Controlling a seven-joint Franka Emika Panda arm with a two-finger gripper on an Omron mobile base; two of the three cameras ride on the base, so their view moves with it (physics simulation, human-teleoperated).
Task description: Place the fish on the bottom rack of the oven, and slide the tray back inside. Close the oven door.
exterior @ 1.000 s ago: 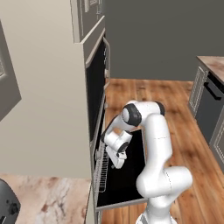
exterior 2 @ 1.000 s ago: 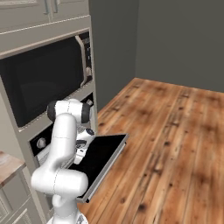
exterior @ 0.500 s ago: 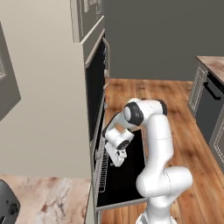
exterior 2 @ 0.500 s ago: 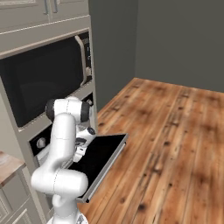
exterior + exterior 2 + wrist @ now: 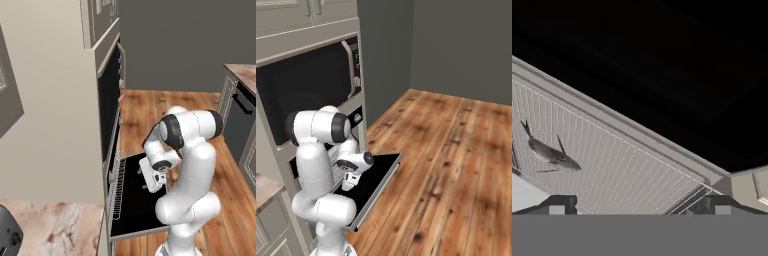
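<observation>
The fish [image 5: 550, 151], small and dark grey, lies flat on the bottom rack [image 5: 630, 170], free of the fingers. This silver wire tray [image 5: 117, 191] stands pulled out of the oven [image 5: 109, 107] over the lowered oven door [image 5: 134, 200], a flat black panel. My gripper [image 5: 153, 183] hangs open over the door, beside the rack's outer edge, with nothing between its fingertips [image 5: 560, 204]. From the other side, the gripper [image 5: 349, 182] hovers above the black door [image 5: 377, 176], in front of the dark cavity [image 5: 306, 90].
Beige cabinetry [image 5: 47, 100] frames the oven on the left. Open wooden floor [image 5: 456, 160] stretches to the right of the door. A dark appliance front [image 5: 240, 120] stands at the far right under a counter.
The gripper has drawn back from the rack, out over the open door, still open. The fish stays on the rack.
</observation>
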